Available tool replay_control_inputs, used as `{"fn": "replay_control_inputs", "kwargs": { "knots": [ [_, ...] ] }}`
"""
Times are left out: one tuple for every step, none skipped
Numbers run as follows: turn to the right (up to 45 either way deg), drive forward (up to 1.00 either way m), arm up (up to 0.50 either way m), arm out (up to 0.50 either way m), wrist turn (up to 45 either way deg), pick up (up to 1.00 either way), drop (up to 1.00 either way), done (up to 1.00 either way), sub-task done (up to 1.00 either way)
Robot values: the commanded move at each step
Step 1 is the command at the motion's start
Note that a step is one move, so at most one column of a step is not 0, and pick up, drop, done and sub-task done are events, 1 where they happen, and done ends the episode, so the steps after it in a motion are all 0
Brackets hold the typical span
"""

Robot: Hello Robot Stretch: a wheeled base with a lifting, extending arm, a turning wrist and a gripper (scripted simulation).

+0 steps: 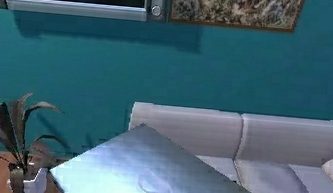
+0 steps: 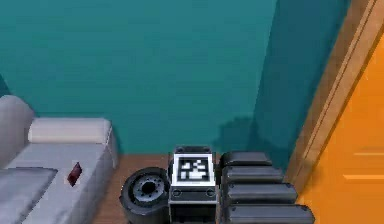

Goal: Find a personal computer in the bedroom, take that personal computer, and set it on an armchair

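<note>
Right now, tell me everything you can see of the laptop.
The laptop is a closed, flat silver-grey slab, metallic-looking, with a faint round mark on its lid. It is tilted, one corner up, its lower part cut by the forward view's bottom edge, before the pale sofa. What touches it cannot be told.

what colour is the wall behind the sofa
Teal. The wall behind the sofa shows best in the forward view.
</note>
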Motion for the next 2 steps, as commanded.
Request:
{"fn": "replay_control_inputs", "kwargs": {
  "knots": [
    [-45.0,0.00,0.00,0.00,0.0,0.00,0.00,0.00,0.00],
    [-24.0,0.00,0.00,0.00,0.0,0.00,0.00,0.00,0.00]
  ]
}}
